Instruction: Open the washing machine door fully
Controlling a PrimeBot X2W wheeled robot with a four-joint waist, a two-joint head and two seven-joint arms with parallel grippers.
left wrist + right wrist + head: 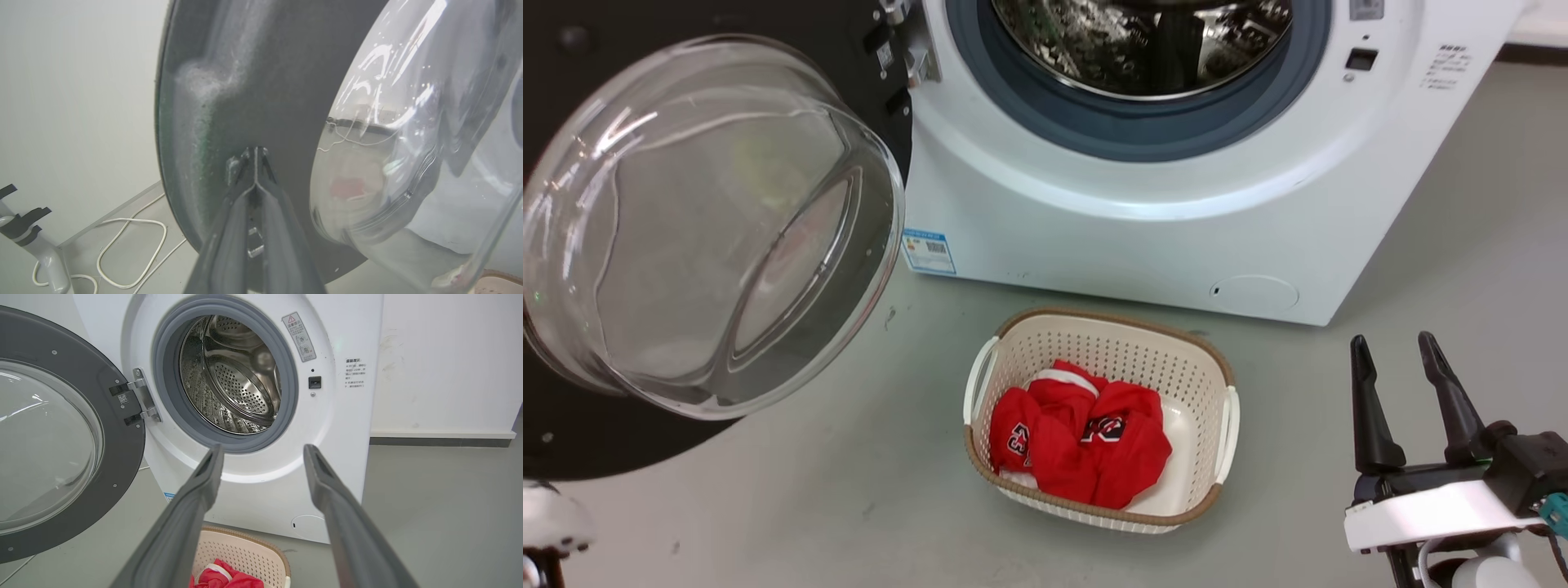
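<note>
The washing machine door (588, 449) hangs swung out to the left of the white machine (1143, 245), its clear glass bowl (711, 229) bulging toward me. In the left wrist view my left gripper (255, 153) is shut, its tips resting against the door's (278, 81) black inner face, just left of the glass bowl (408, 143). My right gripper (1401, 351) stands open at the lower right, holding nothing and well clear of the machine. From the right wrist, the door (118, 457) sits on its hinge beside the open steel drum (233, 375), with the open right gripper (261, 451) in front.
A cream laundry basket (1225, 425) with red clothes (1078, 433) sits on the grey floor in front of the machine. White cables (130, 245) and a pale stand (32, 245) lie by the wall behind the door. A white wall (445, 363) runs to the machine's right.
</note>
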